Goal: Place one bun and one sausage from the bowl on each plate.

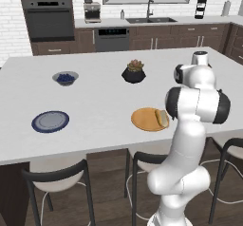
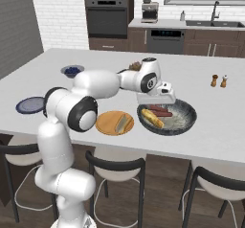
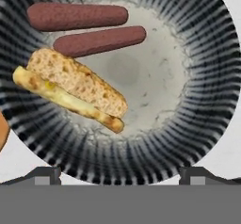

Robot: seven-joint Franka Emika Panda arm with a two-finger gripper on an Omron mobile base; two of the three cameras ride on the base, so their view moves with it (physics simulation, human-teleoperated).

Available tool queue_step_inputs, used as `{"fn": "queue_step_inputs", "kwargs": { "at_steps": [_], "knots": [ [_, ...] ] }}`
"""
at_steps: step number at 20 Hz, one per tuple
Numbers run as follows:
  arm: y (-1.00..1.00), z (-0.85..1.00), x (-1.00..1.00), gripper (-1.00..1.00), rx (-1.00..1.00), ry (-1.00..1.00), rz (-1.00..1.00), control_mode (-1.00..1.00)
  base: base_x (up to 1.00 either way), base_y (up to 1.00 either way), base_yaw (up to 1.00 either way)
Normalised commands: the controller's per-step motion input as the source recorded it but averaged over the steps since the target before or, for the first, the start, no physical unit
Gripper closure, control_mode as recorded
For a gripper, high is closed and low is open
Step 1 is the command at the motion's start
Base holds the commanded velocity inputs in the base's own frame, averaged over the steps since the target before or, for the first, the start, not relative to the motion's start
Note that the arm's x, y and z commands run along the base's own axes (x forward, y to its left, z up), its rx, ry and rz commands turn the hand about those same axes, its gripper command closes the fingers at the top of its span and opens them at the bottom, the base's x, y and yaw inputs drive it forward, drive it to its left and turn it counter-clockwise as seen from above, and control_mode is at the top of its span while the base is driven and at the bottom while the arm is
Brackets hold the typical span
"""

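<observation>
1. Counter: it is a wide white island top, and all the task's things lie on it. Dark chairs with pale seats stand along its near edge.
2. Room behind: white brick wall, brown cabinets, a black wall oven, a coffee machine, a dishwasher and a sink with tap under a window.
3. My pincer hangs over the bowl and looks down into it. My fingertips stand spread at the two sides of the hand view, with nothing between them.
4. The bowl is dark grey with a lighter inside. It holds two sausages lying side by side and one bun beside them.
5. The orange plate lies just beside the bowl, on its left in the right base view. One bun already rests on this plate, near its edge.
6. The blue plate with pale centre lies well apart, toward the left end of the counter, with nothing on it.
7. Other things on the counter: a small bowl with blue filling, a black plant pot, and two small shakers at the far right.
</observation>
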Motion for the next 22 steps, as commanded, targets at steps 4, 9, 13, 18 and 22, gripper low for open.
{"fn": "queue_step_inputs", "kwargs": {
  "at_steps": [4,9,13,18,22],
  "knots": [
    [-0.04,0.0,0.44,-1.0,0.09,0.0,0.0,-1.0,0.0,0.0,0.0],
    [-0.01,0.0,0.43,-1.0,0.2,0.0,-0.13,-1.0,0.0,0.0,0.0],
    [0.0,-0.04,0.26,-1.0,0.25,0.0,-0.22,-1.0,0.0,0.0,0.0],
    [-0.01,-0.44,0.14,-1.0,0.08,0.0,-0.21,-1.0,0.0,0.0,0.0],
    [0.16,-0.43,-0.1,-1.0,0.0,0.0,-0.22,-1.0,0.0,0.0,0.0]
  ]
}}
